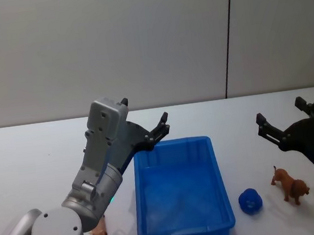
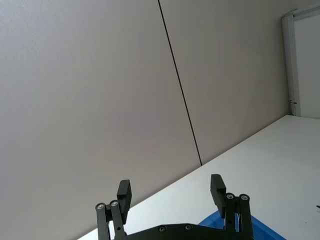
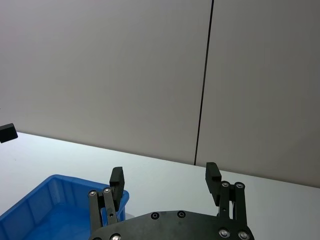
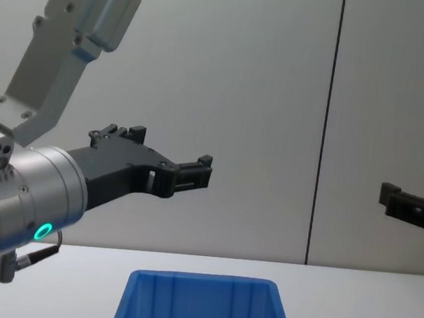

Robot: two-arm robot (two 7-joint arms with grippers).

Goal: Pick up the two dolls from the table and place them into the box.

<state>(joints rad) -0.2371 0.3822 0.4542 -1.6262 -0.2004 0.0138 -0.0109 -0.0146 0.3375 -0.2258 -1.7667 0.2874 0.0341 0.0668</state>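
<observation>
Plain pale grey wall point(image 1: 109, 43), dark vertical seam point(image 1: 227, 35); white door frame point(image 2: 288, 60) at wall's end.

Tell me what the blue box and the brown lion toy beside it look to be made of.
The blue box: moulded plastic by its look, with a rounded rim, ribbed inner walls and a soft sheen on its floor. The brown lion toy, right of it: probably hard plastic or rubber, with an even matte brown body, a darker mane and shaped legs; which of the two cannot be told.
</observation>
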